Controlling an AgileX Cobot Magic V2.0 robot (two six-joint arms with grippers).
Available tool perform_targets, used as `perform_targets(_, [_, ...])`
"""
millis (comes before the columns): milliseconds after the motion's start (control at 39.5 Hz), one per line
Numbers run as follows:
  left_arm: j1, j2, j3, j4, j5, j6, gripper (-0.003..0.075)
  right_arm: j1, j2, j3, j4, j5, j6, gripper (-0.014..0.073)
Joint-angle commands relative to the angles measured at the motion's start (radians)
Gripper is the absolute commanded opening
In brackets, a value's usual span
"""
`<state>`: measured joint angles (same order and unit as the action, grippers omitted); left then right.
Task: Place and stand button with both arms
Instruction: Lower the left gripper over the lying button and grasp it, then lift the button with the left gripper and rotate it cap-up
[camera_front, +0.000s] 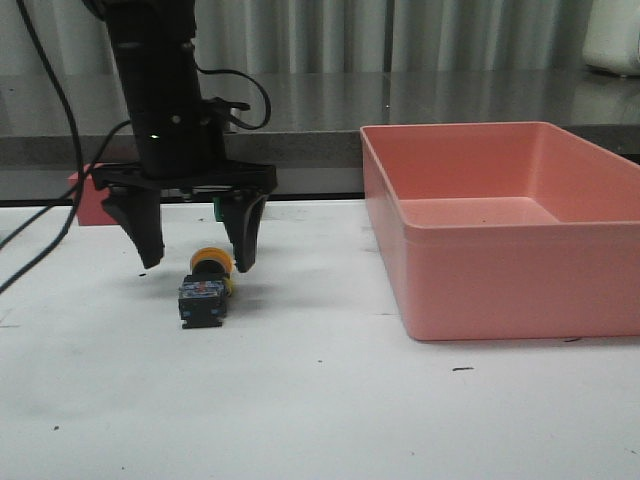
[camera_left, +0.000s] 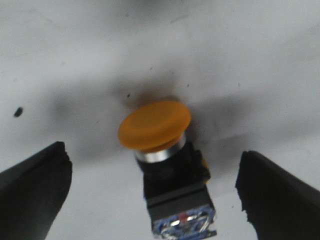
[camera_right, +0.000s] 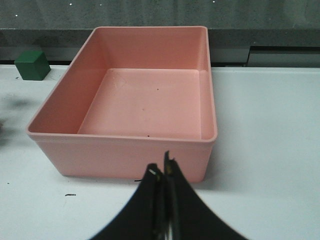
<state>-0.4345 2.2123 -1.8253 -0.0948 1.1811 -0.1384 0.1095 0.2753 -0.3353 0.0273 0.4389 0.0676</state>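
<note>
1. Small yellow-capped push-button on a black-and-blue block base (camera_front: 205, 287) lies on its side on the white table (camera_front: 320, 400), at 9 o'clock from the pink plastic bin (camera_front: 500, 225).
2. Left gripper (camera_front: 196, 262) hovers, jaws wide apart, straddling the cap; it should probably descend centred before closing.
3. Right gripper (camera_right: 162, 172): jaws together, empty.

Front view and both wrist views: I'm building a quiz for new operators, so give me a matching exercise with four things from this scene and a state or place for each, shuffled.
Things:
1. Yellow-capped black push-button
2. Left pincer
3. Right pincer
4. Pink rectangular plastic bin

States:
A. Shut, holding nothing
B. Lying on its side on the white table
C. Open, fingers either side of the button
D. Empty, on the table's right part

Pairs: 1-B, 2-C, 3-A, 4-D
</note>
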Motion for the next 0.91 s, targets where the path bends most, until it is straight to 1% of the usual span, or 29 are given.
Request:
perform_targets(0, [-0.007, -0.03, -0.06, -0.039, 0.018, -0.022, 0.0639, -0.005, 0.008, -0.027, -0.011, -0.084, -0.009, -0.007])
perform_targets(126, [-0.005, -0.008, -0.065, -0.039, 0.025, -0.057, 0.0639, -0.005, 0.008, -0.027, -0.011, -0.084, -0.009, -0.007])
perform_targets(278, [-0.005, 0.017, -0.065, -0.038, 0.025, -0.062, 0.0638, -0.005, 0.008, -0.027, -0.011, -0.084, -0.009, -0.007])
perform_targets(329, [-0.005, 0.018, -0.065, -0.038, 0.025, -0.062, 0.0622, -0.005, 0.008, -0.027, -0.011, -0.084, -0.009, -0.007])
perform_targets(354, [-0.005, 0.019, -0.065, -0.038, 0.022, -0.062, 0.0605, -0.005, 0.008, -0.027, -0.011, -0.084, -0.009, -0.007])
perform_targets(430, [-0.005, 0.021, -0.065, -0.036, 0.006, -0.062, 0.0512, -0.005, 0.008, -0.027, -0.011, -0.084, -0.009, -0.007])
perform_targets(531, [-0.005, 0.021, -0.067, -0.036, -0.006, -0.062, 0.0351, -0.005, 0.008, -0.027, -0.011, -0.084, -0.009, -0.007])
perform_targets(607, [-0.005, 0.021, -0.067, -0.034, -0.012, -0.062, 0.0252, -0.005, 0.008, -0.027, -0.011, -0.084, -0.009, -0.007])
perform_targets(683, [-0.005, 0.021, -0.067, -0.025, -0.012, -0.062, 0.0178, -0.005, 0.008, -0.027, -0.011, -0.084, -0.009, -0.007])
perform_targets(759, [-0.005, 0.019, -0.067, -0.007, -0.01, -0.062, 0.0125, -0.005, 0.008, -0.027, -0.011, -0.084, -0.009, -0.007])
perform_targets(885, [-0.005, 0.002, -0.067, 0.0, 0.001, -0.06, 0.0112, -0.005, 0.008, -0.027, -0.011, -0.084, -0.009, -0.007])
